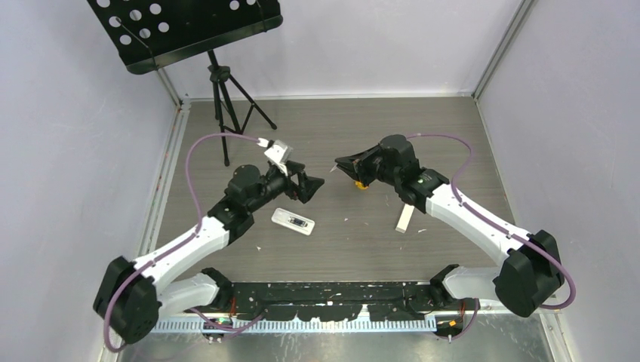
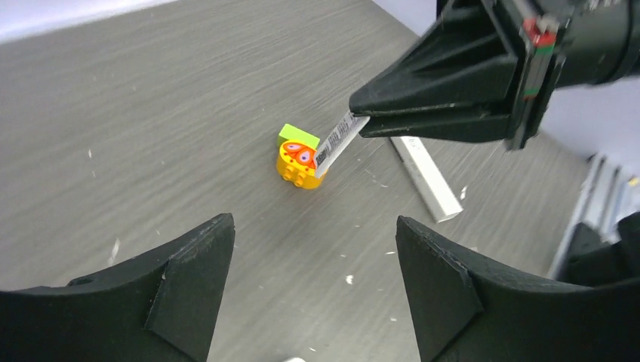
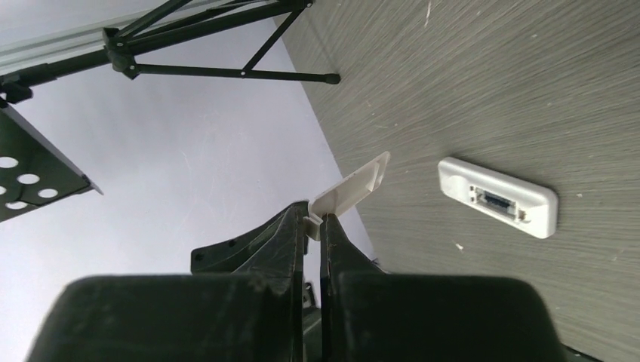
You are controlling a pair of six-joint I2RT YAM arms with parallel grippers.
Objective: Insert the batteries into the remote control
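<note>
Right fingers [image 3: 287, 237] pinch a thin white plastic piece [image 3: 355, 183]; left fingers [image 2: 181, 279] spread, empty, near the remote [image 1: 293, 221]

Top view: high over the near edge, looking down on the grey wood-grain table [image 1: 423, 128]. Left wrist: low, close, faces the right gripper [image 2: 361, 123] pinching a thin white plastic cover [image 2: 336, 143]; right wrist sees that cover, and shares the white rectangular remote [image 3: 498, 197] with top view

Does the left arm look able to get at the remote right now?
Likely yes: the remote lies uncovered on the table below the open left claw, with nothing between them.
</note>
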